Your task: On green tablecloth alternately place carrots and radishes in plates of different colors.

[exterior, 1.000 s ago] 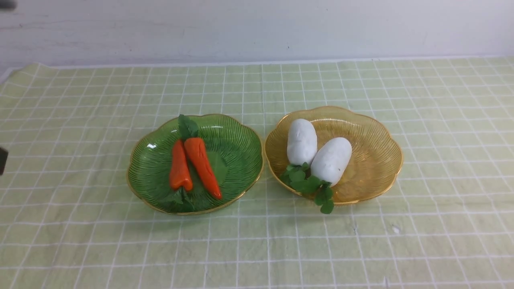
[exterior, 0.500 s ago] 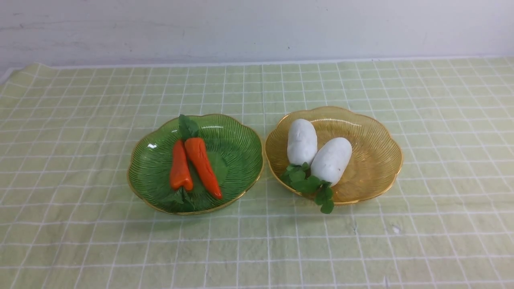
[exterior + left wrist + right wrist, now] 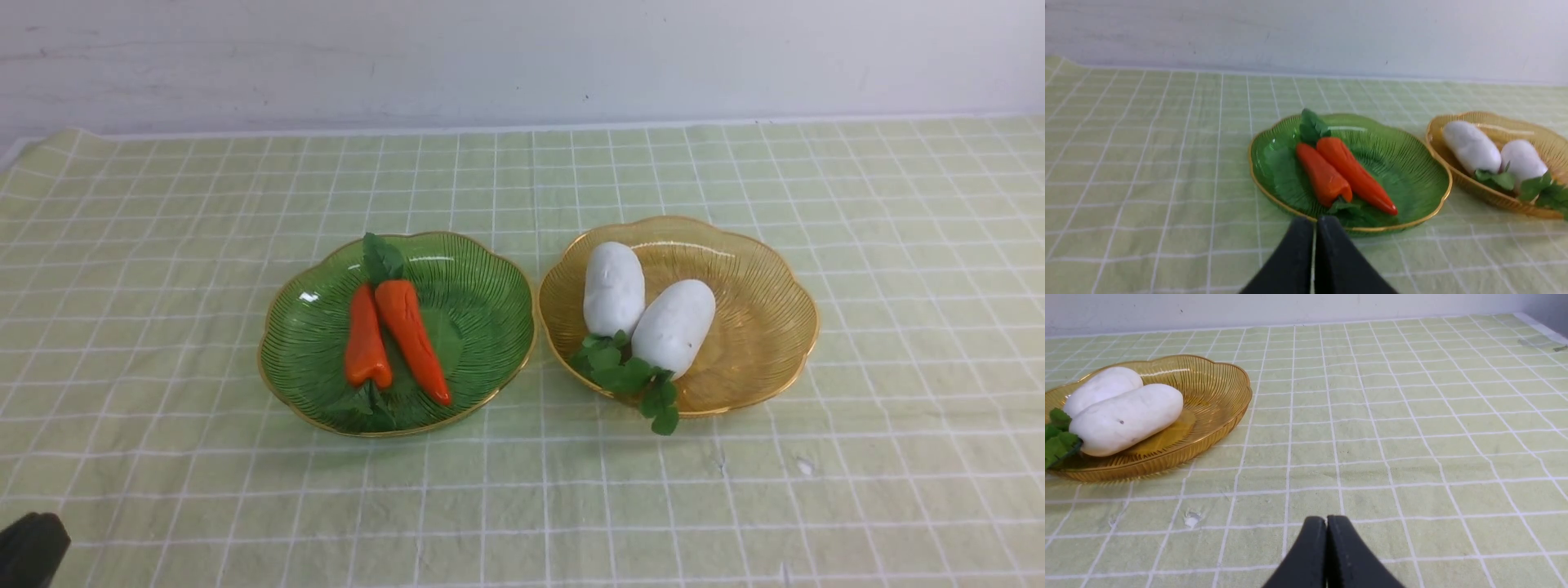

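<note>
I am seeing the pale yellow-green cloth with a white grid [image 3: 163, 245] lying slightly wrinkled over the bench. The dark green scalloped plastic plate with a gold rim [image 3: 482, 286] is holding two glossy orange toy carrots [image 3: 396, 335], lying side by side. Just beside it, the amber-yellow scalloped plate [image 3: 759, 302] is carrying two plump white toy radishes [image 3: 645, 314], leaves trailing over the near rim.

There are no words, numbers, labels or signs to read in any of the views. The cloth [image 3: 571, 490] has only plain white lines making squares. The two plates [image 3: 482, 327] have ribs and gold edges, but no writing on them.
</note>
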Action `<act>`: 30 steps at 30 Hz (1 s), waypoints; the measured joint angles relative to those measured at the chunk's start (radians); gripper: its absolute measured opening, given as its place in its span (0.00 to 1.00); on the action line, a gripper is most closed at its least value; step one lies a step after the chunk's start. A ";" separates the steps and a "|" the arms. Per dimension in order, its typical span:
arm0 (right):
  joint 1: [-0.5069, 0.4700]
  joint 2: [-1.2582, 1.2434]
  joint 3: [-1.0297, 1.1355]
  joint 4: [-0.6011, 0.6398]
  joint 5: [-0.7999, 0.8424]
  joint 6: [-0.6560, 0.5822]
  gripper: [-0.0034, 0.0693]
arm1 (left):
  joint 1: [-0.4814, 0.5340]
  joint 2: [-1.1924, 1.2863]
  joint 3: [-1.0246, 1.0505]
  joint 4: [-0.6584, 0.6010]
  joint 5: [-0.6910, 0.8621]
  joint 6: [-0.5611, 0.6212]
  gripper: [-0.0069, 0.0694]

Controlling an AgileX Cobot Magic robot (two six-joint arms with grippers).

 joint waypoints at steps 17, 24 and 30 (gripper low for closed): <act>0.000 0.000 0.000 0.001 0.000 0.000 0.03 | 0.002 -0.070 0.194 0.152 -0.006 0.000 0.09; 0.000 0.000 0.000 0.002 0.000 0.000 0.03 | 0.009 -0.070 0.194 0.152 -0.005 0.000 0.09; 0.000 0.000 0.000 0.002 0.000 0.000 0.03 | 0.009 -0.070 0.194 0.152 -0.005 -0.001 0.09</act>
